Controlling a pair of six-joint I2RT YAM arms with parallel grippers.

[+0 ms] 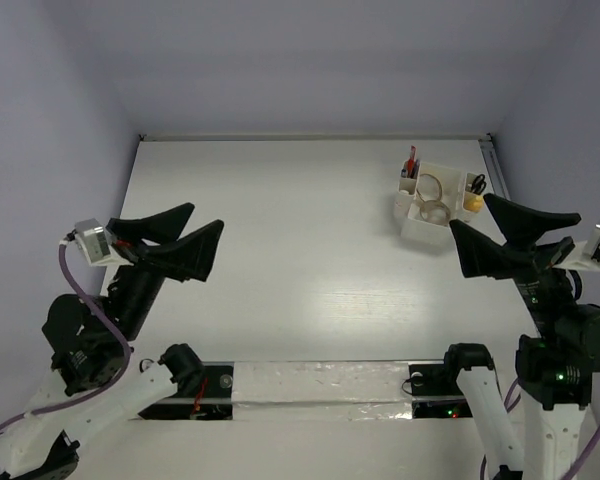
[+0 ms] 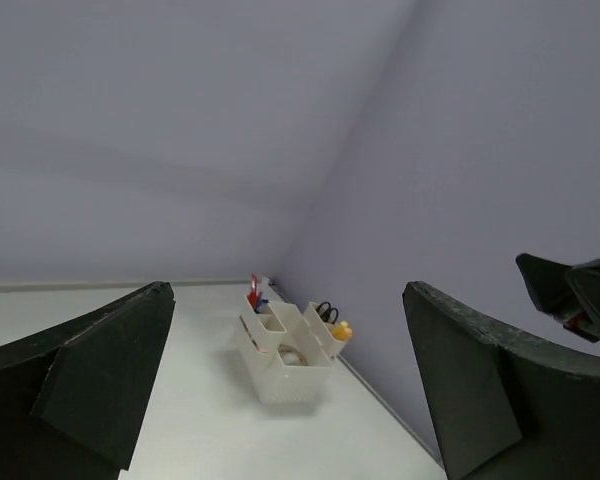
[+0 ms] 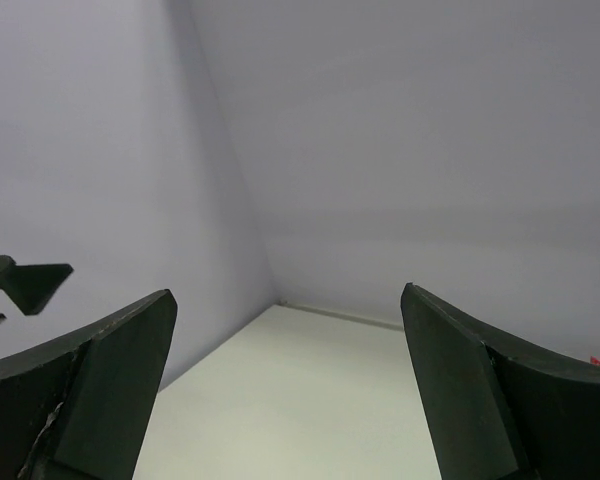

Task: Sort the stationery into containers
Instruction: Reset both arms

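Observation:
The white organiser (image 1: 417, 229) stands at the table's far right, near the wall. It holds red and blue pens (image 1: 411, 162), two tape rolls (image 1: 430, 187), black scissors (image 1: 476, 184) and a yellow block (image 1: 473, 203). In the left wrist view the organiser (image 2: 290, 385) shows far ahead, with the pens (image 2: 254, 288), scissors (image 2: 326, 311) and yellow block (image 2: 342, 330) in it. My left gripper (image 1: 205, 222) hangs open and empty over the table's left side. Just right of the organiser, my right gripper (image 1: 470, 215) is raised, open and empty, and faces left across the table.
The white table (image 1: 300, 250) is walled at the back and both sides. A metal rail (image 1: 492, 165) runs along the right edge behind the organiser. A taped strip (image 1: 320, 383) lies between the arm bases at the near edge.

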